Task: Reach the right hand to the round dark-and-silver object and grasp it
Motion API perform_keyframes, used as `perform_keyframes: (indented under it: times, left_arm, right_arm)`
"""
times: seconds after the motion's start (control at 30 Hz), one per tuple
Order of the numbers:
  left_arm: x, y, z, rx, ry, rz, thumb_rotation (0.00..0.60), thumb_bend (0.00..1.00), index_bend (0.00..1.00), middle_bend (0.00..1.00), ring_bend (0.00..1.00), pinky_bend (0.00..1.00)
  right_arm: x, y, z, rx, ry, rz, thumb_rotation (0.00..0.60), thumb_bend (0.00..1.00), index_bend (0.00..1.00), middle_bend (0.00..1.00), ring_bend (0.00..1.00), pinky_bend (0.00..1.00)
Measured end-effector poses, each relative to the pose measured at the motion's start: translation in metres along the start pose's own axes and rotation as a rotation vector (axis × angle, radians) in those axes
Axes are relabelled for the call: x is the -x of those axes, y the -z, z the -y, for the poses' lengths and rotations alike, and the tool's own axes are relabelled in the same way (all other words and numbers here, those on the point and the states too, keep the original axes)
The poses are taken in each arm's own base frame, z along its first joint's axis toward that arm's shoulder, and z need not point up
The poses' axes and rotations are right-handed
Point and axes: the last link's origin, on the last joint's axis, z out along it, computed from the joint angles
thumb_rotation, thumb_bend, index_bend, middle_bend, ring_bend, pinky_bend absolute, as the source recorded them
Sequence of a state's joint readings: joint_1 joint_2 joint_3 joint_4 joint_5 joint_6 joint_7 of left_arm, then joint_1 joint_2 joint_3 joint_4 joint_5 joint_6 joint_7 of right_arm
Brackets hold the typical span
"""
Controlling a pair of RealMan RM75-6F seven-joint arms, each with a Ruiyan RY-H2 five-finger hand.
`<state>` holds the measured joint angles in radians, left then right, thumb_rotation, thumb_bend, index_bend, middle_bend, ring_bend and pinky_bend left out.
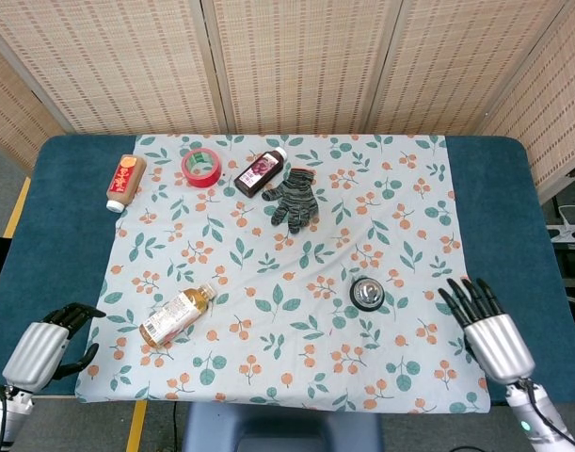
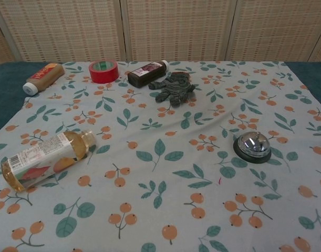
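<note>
A round call bell with a silver dome and dark base sits on the floral cloth, right of centre; the chest view shows the bell at mid right. My right hand hovers over the cloth's right edge near the front, right of the bell and apart from it, fingers spread and holding nothing. At the front left corner my left hand stays off the cloth, its fingers loosely apart and empty. Neither hand appears in the chest view.
A yellow drink bottle lies at front left. At the back lie a brown bottle, a red tape roll, a dark bottle and a grey glove. Blue table flanks the cloth.
</note>
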<state>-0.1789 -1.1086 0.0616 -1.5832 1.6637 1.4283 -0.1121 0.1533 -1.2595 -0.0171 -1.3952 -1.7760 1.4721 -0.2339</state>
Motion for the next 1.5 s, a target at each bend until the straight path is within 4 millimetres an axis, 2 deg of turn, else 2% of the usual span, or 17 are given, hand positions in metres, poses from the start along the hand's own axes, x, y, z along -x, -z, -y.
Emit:
perform_keyframes:
  times: [0.2, 0.3, 0.6, 0.7, 0.97, 1.3, 1.5]
  left_arm:
    - [-0.001, 0.0, 0.002, -0.004, 0.011, -0.001, 0.6, 0.39, 0.3, 0.29, 0.23, 0.36]
    - [-0.001, 0.0, 0.001, 0.003, 0.014, -0.002, 0.6, 0.39, 0.3, 0.29, 0.23, 0.36]
    - [-0.003, 0.001, 0.002, 0.01, 0.024, -0.006, 0.6, 0.39, 0.31, 0.29, 0.23, 0.36]
    - [-0.002, 0.001, 0.001, 0.014, 0.024, -0.003, 0.6, 0.39, 0.31, 0.29, 0.23, 0.36]
    - [-0.003, 0.001, 0.002, 0.01, 0.026, -0.006, 0.6, 0.39, 0.31, 0.29, 0.23, 0.36]
    - [-0.002, 0.001, 0.001, 0.012, 0.02, -0.003, 0.6, 0.39, 0.31, 0.29, 0.23, 0.36]
    - [-0.002, 0.001, 0.001, 0.011, 0.019, -0.003, 0.6, 0.39, 0.31, 0.29, 0.23, 0.36]
  right_arm:
    - [0.018, -0.059, 0.02, -0.177, 0.006, -0.008, 0.6, 1.0, 0.0, 0.0, 0.0, 0.0]
    - [0.031, -0.081, 0.03, -0.215, -0.034, 0.039, 0.6, 1.0, 0.0, 0.0, 0.0, 0.0]
    - [0.074, -0.122, 0.043, -0.201, -0.11, 0.182, 0.6, 1.0, 0.0, 0.0, 0.0, 0.0]
    - [0.082, -0.133, 0.044, -0.187, -0.135, 0.208, 0.6, 1.0, 0.0, 0.0, 0.0, 0.0]
    - [0.093, -0.145, 0.045, -0.181, -0.143, 0.223, 0.6, 1.0, 0.0, 0.0, 0.0, 0.0]
    - [0.081, -0.143, 0.042, -0.194, -0.134, 0.169, 0.6, 1.0, 0.0, 0.0, 0.0, 0.0]
    - [0.085, -0.145, 0.048, -0.211, -0.133, 0.201, 0.6, 1.0, 0.0, 0.0, 0.0, 0.0]
